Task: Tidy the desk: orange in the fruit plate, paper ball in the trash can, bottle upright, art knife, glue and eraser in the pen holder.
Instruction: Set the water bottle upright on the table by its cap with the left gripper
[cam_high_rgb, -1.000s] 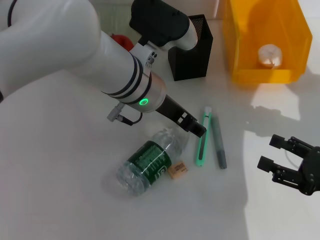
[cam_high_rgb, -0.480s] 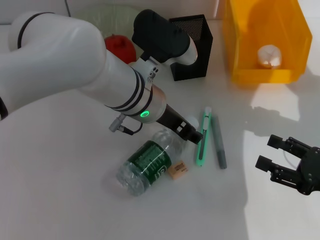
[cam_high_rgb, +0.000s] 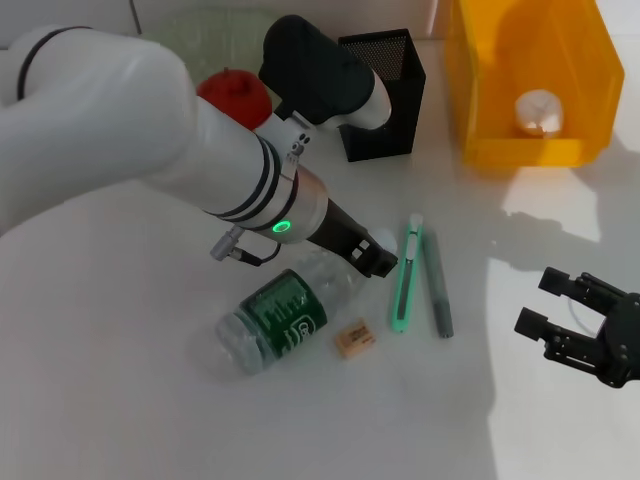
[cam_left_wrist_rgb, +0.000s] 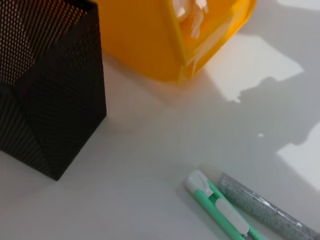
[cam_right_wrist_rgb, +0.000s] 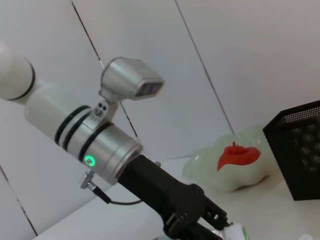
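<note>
Left gripper (cam_high_rgb: 372, 259) at the neck of the fallen bottle; whether it has closed there cannot be told.
Clear plastic bottle with a green label (cam_high_rgb: 283, 317) lies on its side on the white desk, cap toward the gripper, probably so it can be tipped upright. Just beside the bottle sit a tan eraser (cam_high_rgb: 354, 338), a mint-green art knife (cam_high_rgb: 404, 281) and a grey glue stick (cam_high_rgb: 437, 283). Right gripper (cam_high_rgb: 580, 325) waits well apart from the bottle, fingers spread.

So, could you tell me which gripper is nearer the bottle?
Left. The left gripper is at the bottle's cap end; the right gripper hovers far off, beyond the art knife.
</note>
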